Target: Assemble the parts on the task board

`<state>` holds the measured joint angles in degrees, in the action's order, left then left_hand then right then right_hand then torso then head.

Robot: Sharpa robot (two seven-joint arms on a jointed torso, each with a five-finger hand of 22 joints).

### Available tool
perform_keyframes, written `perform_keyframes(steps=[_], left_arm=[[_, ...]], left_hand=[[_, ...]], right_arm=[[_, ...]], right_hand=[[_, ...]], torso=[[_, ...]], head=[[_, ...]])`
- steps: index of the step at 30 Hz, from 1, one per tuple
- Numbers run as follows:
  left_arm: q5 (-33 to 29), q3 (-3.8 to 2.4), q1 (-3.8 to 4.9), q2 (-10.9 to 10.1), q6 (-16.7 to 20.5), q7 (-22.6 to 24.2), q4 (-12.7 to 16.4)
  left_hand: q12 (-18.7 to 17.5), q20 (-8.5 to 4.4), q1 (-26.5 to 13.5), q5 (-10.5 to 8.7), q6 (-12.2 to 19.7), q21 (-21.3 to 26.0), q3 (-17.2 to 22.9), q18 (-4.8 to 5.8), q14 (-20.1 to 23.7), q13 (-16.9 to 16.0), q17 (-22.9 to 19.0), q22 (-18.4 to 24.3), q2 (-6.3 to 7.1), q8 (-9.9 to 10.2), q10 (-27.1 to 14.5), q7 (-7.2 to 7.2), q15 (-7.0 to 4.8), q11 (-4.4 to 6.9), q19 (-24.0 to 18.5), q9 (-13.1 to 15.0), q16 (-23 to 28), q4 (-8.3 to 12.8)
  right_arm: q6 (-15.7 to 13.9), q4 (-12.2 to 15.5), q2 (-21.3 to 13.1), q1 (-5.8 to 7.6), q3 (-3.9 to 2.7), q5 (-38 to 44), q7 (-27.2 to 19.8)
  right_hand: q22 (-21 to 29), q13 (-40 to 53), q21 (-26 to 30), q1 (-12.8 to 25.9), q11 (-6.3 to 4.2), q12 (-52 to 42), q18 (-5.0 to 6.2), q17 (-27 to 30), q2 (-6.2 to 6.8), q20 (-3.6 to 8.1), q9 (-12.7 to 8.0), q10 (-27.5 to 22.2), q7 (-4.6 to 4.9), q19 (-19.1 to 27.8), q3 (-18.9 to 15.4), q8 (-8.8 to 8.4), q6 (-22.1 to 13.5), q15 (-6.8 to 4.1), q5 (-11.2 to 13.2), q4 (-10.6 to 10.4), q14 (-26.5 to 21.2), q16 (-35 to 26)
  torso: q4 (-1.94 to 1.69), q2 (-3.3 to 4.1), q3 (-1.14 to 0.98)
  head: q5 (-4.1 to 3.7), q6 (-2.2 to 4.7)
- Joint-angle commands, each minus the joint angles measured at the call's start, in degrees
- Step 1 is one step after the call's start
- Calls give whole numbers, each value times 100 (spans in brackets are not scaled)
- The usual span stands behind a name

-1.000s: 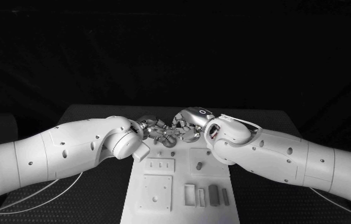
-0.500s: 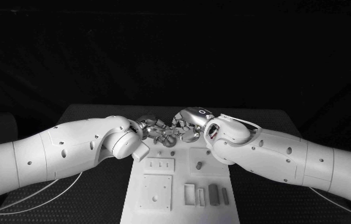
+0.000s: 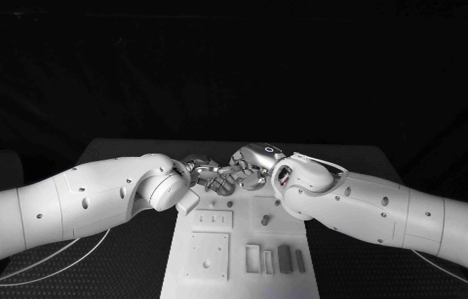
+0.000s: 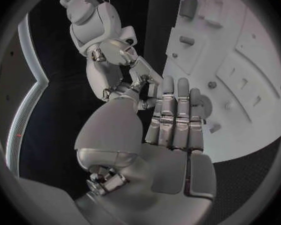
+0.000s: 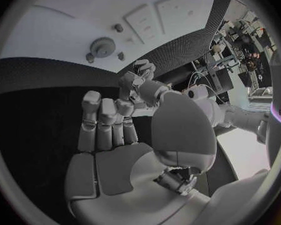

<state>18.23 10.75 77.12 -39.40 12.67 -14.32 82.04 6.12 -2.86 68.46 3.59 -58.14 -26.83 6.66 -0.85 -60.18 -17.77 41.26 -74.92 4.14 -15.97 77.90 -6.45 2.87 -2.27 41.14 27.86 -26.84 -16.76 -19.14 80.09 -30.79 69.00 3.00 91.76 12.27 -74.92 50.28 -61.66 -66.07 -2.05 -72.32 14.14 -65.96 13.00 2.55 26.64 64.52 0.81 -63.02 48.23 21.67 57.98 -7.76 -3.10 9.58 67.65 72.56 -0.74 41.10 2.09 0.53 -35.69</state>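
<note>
Task board (image 3: 246, 258) lies flat on the black tabletop (image 3: 117, 151), central, with small parts (image 3: 284, 260) lying at its near end. Both hands meet above its far end. Left hand (image 3: 203, 172) and right hand (image 3: 249, 169) have fingertips touching; whether either holds a part cannot be determined.

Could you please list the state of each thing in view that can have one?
left hand: above the far end of the board, fingers meeting those of the other hand; whether it holds a part cannot be told.
right hand: likewise, fingers curled toward the left hand; grip unclear.
task board: flat on the table, untouched.
gear: lying flat on the board.
grey parts: lying near the board's near end.
</note>
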Motion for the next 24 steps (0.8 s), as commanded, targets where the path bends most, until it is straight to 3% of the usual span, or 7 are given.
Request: perform_keyframes(steps=[1, 10, 12, 14, 16, 20, 24], left_arm=[[-24, -9, 7, 33, 37, -114, 14], [26, -9, 7, 60, 55, -233, 25], [22, -9, 7, 61, 73, -231, 25], [9, -9, 7, 62, 91, -225, 27], [-15, -9, 7, 64, 92, -210, 26], [-52, -9, 7, 67, 92, -202, 27], [-67, -9, 7, 68, 97, -203, 36]], left_hand=[[-25, -4, -54, 35, 28, -1, -20, 16, 23, -8, -5, -94, -33, 19, -10, -15, 3, -10, -38, -4, 27, -2], [-9, 2, 254, 662, -1, -30, -34, 16, 9, -42, 14, -108, -113, 2, 8, 3, 0, 5, -85, 29, 2, 24], [15, -4, 345, 957, -28, -38, -60, 23, -12, -61, 30, -106, -98, -16, 35, 16, -11, 20, -88, 46, -26, 29], [80, -14, 436, 1542, -54, -42, -117, 41, -29, -100, 58, -101, -19, -36, 63, 28, -23, 43, -96, 72, -70, 36], [120, -21, 456, 1942, -58, -40, -151, 55, -25, -124, 72, -95, 38, -41, 49, 32, -29, 46, -103, 88, -93, 34], [165, -25, 428, 2442, -59, -31, -165, 72, -18, -151, 84, -91, 92, -45, 28, 35, -33, 50, -123, 107, -114, 37], [198, -27, 434, 2612, -67, -25, -159, 82, -15, -171, 92, -91, 83, -51, 18, 40, -35, 56, -139, 122, -128, 46]], right_arm=[[-2, 46, 25, -7, 0, 79, -46], [14, 68, 41, -8, 0, 141, -8], [14, 69, 42, -8, 0, 143, -5], [15, 71, 46, -9, 0, 146, 0], [21, 70, 51, -10, 0, 148, 2], [30, 65, 59, -12, 0, 173, 9], [42, 60, 70, -15, 0, 194, 17]], right_hand=[[-65, 10, -33, 51, -10, 35, 86, 7, -24, 7, 232, 51, 334, -18, 51, 39, 380, -5, -37, 2, 18, 33], [-64, 13, -34, 58, -12, 37, 86, 11, -16, 8, 235, 58, 332, -20, 63, 35, 388, -6, -59, 13, 22, 34], [-64, 14, -35, 61, -12, 38, 86, 12, -13, 8, 235, 60, 332, -21, 67, 33, 391, -7, -69, 16, 23, 34], [-63, 15, -35, 63, -13, 39, 86, 13, -12, 8, 236, 61, 331, -21, 69, 32, 393, -7, -74, 17, 24, 34], [-63, 15, -35, 64, -13, 39, 86, 13, -11, 8, 236, 62, 331, -21, 70, 31, 394, -7, -76, 17, 24, 34], [-63, 16, -35, 66, -13, 40, 86, 14, -11, 8, 237, 63, 331, -22, 72, 30, 396, -7, -82, 19, 24, 33], [-63, 16, -36, 68, -13, 41, 86, 15, -10, 8, 237, 64, 331, -22, 74, 29, 397, -7, -86, 20, 25, 33]], torso=[[-3, 0, 1], [1, 3, 1], [0, 2, -1], [-1, 2, -1], [-3, 3, 0], [-2, 1, 1], [2, -1, 1]], head=[[-4, -13], [1, -30], [6, -38], [5, -42], [4, -53], [6, -53], [4, -54]])
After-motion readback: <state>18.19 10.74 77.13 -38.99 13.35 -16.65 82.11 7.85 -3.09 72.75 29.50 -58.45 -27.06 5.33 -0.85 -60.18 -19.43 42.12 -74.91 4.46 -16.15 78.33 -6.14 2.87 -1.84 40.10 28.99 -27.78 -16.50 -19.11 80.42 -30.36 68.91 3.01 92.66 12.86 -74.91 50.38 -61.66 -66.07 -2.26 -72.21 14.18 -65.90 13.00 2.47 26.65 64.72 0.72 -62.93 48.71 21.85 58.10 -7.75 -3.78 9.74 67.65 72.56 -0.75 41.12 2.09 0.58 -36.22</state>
